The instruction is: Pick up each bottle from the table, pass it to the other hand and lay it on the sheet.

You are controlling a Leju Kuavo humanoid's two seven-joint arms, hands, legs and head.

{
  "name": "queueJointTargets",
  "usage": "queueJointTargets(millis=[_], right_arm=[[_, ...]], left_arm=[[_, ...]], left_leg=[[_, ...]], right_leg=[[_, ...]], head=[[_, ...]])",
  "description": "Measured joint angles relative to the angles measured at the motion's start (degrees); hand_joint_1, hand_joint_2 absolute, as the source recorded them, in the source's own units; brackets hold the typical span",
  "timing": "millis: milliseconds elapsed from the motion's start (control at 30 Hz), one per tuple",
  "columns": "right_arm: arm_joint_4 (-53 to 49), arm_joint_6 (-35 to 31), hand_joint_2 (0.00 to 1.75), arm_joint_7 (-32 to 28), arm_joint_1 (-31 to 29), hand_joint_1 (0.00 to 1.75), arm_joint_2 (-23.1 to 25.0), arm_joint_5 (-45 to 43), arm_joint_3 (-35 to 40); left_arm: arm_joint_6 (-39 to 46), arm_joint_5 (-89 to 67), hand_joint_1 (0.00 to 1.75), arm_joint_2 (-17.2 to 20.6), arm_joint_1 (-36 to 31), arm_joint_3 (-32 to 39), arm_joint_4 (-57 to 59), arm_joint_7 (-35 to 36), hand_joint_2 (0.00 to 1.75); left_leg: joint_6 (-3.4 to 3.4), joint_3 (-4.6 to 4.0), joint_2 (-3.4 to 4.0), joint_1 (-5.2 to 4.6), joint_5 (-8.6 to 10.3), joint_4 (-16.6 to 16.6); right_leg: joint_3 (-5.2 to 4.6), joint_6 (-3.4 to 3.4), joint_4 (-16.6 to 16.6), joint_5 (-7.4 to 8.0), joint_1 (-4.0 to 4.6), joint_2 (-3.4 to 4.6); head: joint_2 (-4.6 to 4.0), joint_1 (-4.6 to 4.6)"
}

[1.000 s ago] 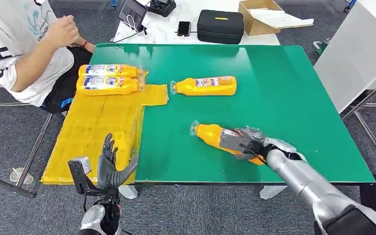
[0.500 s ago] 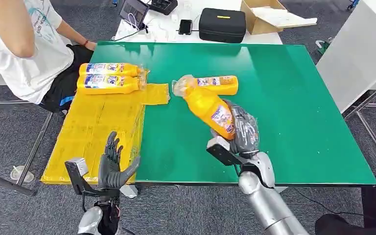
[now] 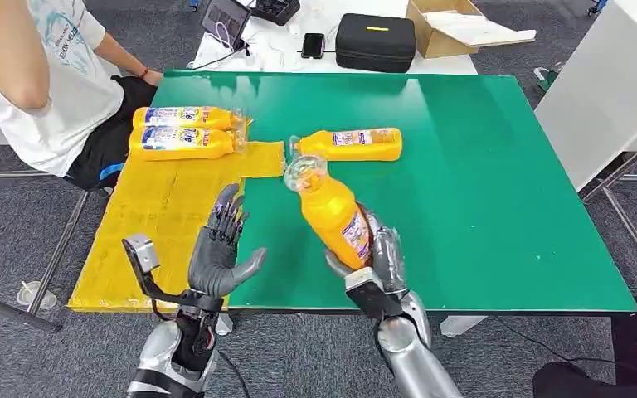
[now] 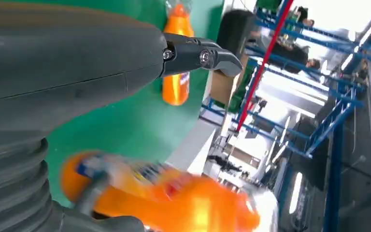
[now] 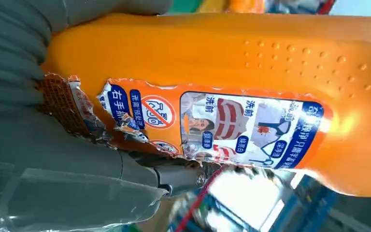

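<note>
So there's a fair bit around the green table (image 3: 481, 166): a person (image 3: 41, 75) sitting at the far left corner, and behind the table a white desk with a black case (image 3: 375, 43), a phone (image 3: 313, 46) and an open cardboard box (image 3: 448, 26) with flat white stuff in it. Nothing sits between the two hands. The yellow sheet (image 3: 158, 232) on the left side has two bottles (image 3: 184, 131) lying side by side at its far end. Another bottle (image 3: 350, 144) lies on the green just beside the sheet's corner. The right hand (image 3: 381, 257) grips the held bottle (image 3: 334, 211) low on its body, lifted and tilted, cap end away from the robot. The left hand (image 3: 222, 249) is up over the sheet's edge, fingers spread, holding nothing.
</note>
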Motion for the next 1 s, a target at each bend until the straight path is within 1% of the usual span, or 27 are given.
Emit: queueJointTargets(millis=[200, 400, 633, 1000], right_arm=[[6.4, -0.1, 1.75, -0.1, -1.0, 1.75, 2.9, -0.5, 3.5], [10.0, -0.4, 1.75, -0.1, -2.5, 1.75, 4.4, -1.0, 6.0], [12.8, -1.7, 1.75, -0.1, -3.9, 1.75, 5.2, -0.7, 7.4], [18.1, -1.7, 1.75, -0.1, -5.6, 1.75, 5.6, 1.0, 7.9]], left_arm=[[-0.7, -1.4, 0.0, 0.5, -1.9, -2.6, 0.9, 0.4, 1.75], [-0.8, -2.4, 0.0, 1.0, -2.9, -4.3, 2.8, 1.1, 1.75], [-3.0, -0.4, 0.0, 1.6, -4.5, -5.0, 6.9, 3.8, 1.75], [-6.6, 5.1, 0.0, 2.4, -5.6, -5.1, 11.1, 5.2, 1.75]], left_leg=[[0.0, -0.01, 0.01, -0.02, 0.0, 0.0], [0.0, -0.01, 0.01, -0.02, 0.0, 0.0], [0.0, -0.01, 0.02, -0.02, 0.0, 0.0], [0.0, -0.02, 0.02, -0.02, 0.01, 0.0]], right_leg=[[0.0, 0.0, 0.0, 0.0, -0.02, 0.0], [0.0, 0.0, 0.0, 0.0, -0.02, 0.0], [-0.01, 0.0, 0.0, 0.0, -0.01, 0.0], [-0.02, 0.0, 0.0, 0.0, -0.01, 0.0]], head=[[-0.02, 0.0], [-0.02, 0.0], [-0.02, 0.02], [-0.02, 0.02]])
